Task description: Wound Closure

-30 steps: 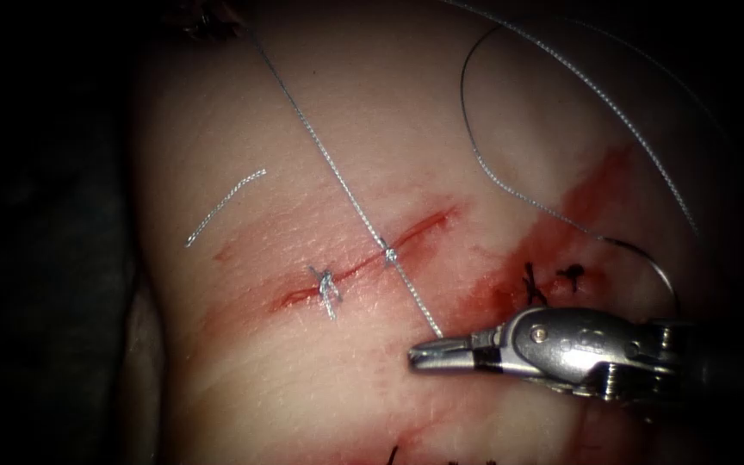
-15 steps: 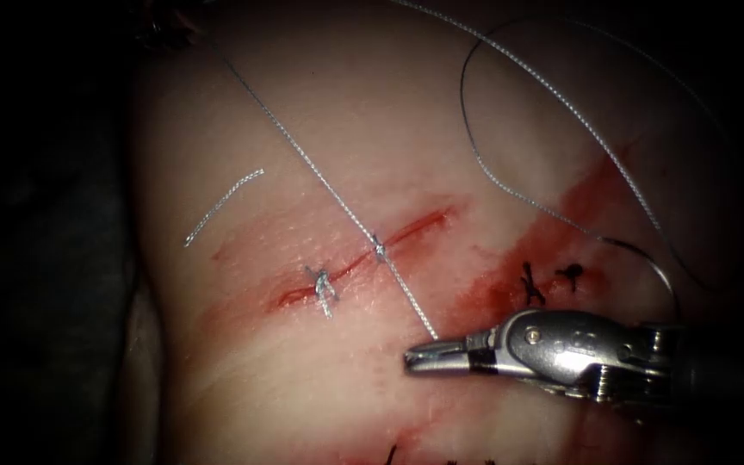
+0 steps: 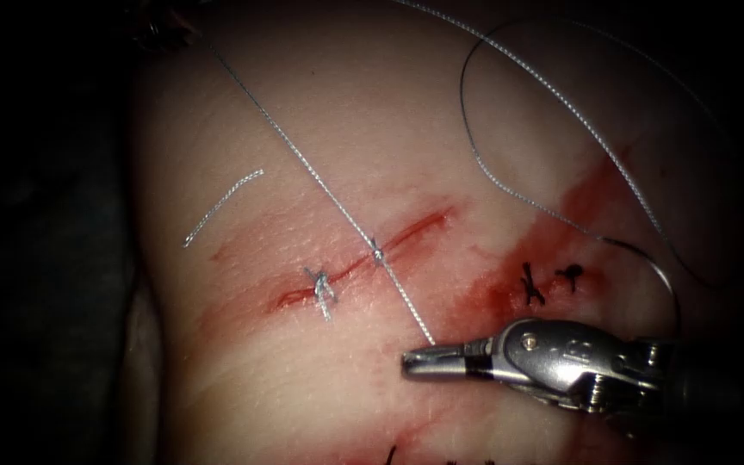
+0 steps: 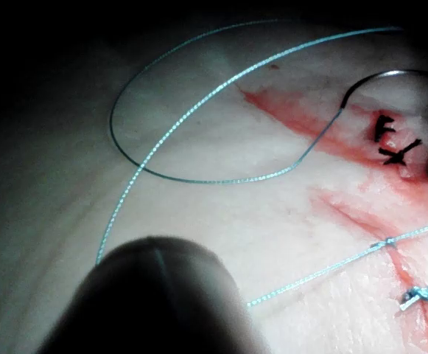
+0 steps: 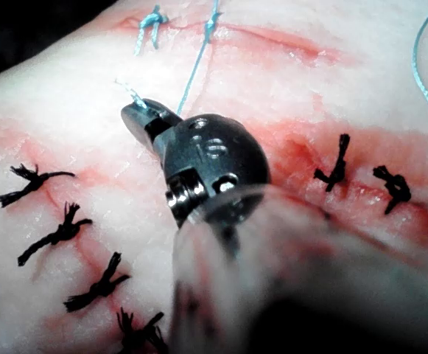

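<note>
Endoscope view: right tool [image 3: 419, 362] w/ steel jaws clamped on braided thread [image 3: 402, 297]; curved needle [image 3: 656, 271] lies loose.

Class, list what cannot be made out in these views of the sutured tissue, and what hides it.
- Braided grey thread: upper end runs into darkness at the endoscope view's top-left; its holder is unclear.
- Thin curved steel needle, right of the cut: one end passes behind the right arm's tool, which is shut on the thread's lower end.
- Left wrist view: the blurred dark shaft covers the thread's course.
</note>
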Robot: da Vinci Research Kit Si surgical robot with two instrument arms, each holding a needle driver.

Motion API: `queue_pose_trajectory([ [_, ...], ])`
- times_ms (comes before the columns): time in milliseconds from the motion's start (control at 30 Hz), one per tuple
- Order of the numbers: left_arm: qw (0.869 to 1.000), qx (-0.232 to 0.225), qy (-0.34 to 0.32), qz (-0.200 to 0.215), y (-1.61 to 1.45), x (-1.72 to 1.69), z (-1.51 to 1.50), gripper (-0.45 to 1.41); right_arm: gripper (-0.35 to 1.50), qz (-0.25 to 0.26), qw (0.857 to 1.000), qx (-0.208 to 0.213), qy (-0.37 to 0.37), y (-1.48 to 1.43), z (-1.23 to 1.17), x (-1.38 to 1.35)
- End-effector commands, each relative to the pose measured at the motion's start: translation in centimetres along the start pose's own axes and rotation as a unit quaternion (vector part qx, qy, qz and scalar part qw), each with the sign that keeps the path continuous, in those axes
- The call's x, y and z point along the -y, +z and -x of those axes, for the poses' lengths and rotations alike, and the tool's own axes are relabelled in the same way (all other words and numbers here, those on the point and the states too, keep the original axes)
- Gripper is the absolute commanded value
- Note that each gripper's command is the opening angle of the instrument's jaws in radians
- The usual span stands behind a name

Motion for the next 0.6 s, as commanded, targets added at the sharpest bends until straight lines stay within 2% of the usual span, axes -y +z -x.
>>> queue_pose_trajectory([
  [33,1.000,-0.002,0.000,0.000,0.04,-0.03,-0.06,-0.45,-0.35,-0.001,1.000,0.000,-0.001,0.08,0.00,-0.01],
  [600,1.000,0.001,-0.003,-0.002,0.04,-0.01,-0.04,-0.45,-0.35,-0.006,1.000,0.008,0.009,0.04,0.09,0.07],
])
